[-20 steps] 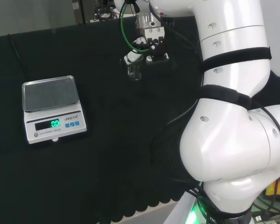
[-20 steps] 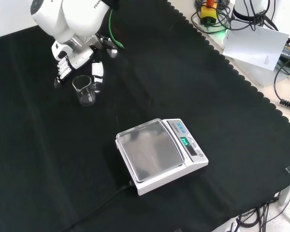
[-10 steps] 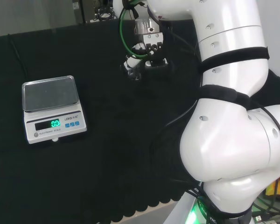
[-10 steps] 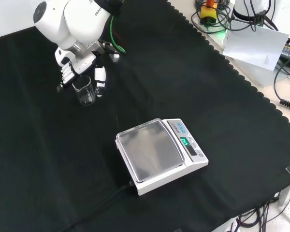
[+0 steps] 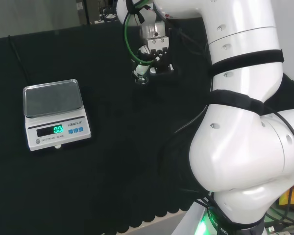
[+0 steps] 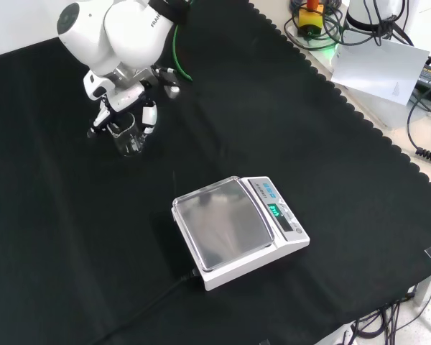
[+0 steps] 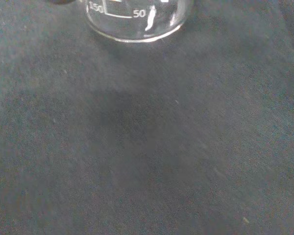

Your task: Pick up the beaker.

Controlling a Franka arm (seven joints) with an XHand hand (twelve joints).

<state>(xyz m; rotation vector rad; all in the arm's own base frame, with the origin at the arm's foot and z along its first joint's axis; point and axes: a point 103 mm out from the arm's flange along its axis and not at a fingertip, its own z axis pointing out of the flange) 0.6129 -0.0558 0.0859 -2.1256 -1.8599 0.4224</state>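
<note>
- On the beaker (image 7: 132,19), in the wrist view, I see white graduation lines with printed numbers beside them, low on the glass wall.
- On the scale (image 5: 54,112), in the head view, I see a display lit with green digits on the front panel, a line of small dark print beside it, and another line beneath.
- On the arm's link (image 6: 129,29), in the front view, I see dark lettering, partly cut off.

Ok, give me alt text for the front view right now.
The robot hand reaches down around a clear glass beaker standing on the black cloth, its fingers on either side of the rim. A digital scale with an empty pan sits nearer the camera, to the beaker's right.
</note>
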